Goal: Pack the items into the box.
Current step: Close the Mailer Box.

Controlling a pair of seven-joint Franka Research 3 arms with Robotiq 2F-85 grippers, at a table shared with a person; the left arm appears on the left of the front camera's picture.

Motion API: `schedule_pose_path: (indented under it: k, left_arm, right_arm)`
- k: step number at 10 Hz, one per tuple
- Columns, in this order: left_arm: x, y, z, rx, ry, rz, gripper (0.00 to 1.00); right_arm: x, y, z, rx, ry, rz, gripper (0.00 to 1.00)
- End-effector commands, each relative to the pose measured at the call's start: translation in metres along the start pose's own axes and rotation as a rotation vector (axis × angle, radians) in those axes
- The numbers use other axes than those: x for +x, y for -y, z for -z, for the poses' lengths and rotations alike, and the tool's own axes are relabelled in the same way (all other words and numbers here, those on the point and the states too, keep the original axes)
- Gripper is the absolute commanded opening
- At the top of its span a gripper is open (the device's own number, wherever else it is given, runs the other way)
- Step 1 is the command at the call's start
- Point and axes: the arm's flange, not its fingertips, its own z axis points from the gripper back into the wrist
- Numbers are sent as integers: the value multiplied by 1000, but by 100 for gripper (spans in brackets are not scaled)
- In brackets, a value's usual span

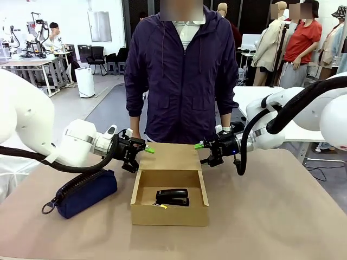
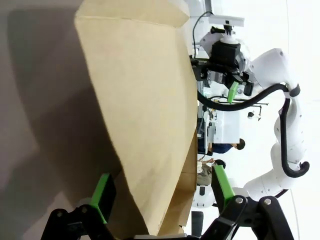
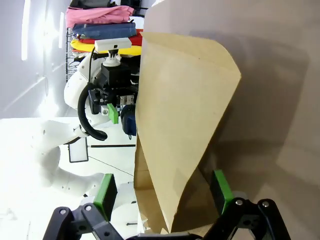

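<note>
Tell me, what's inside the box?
A black stapler lies inside the box, with a small yellow thing beside it. The near wall hides the rest.

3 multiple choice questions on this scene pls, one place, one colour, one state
1. Where is the black desk stapler?
A) on the bare table
B) inside the shallow tan cardboard box
C) in the person's hand

2. What colour is the zipped fabric pouch beside the box?
A) red
B) navy
C) white

3. How is the box's hinged flap lid?
A) shut
B) torn off
C) open, tipped back

1 B: it lies on the box floor.
2 B: the fabric is dark blue.
3 C: the inside shows, with the left gripper and right gripper open at the flap's edges.
</note>
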Motion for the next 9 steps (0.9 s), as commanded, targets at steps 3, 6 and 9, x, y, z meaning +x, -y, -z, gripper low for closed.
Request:
schedule_pose_path:
  k: [3, 6, 9]
  left_arm:
    - [1, 1, -3, -54, -51, 71, 51]
    - [-1, 6, -3, -87, -45, 109, 51]
    - [-2, 13, -2, -110, -78, 135, 51]
  right_arm:
    - [7, 2, 3, 27, -21, -33, 62]
    - [5, 0, 3, 26, -24, -40, 62]
    - [-8, -14, 7, 28, -38, -79, 62]
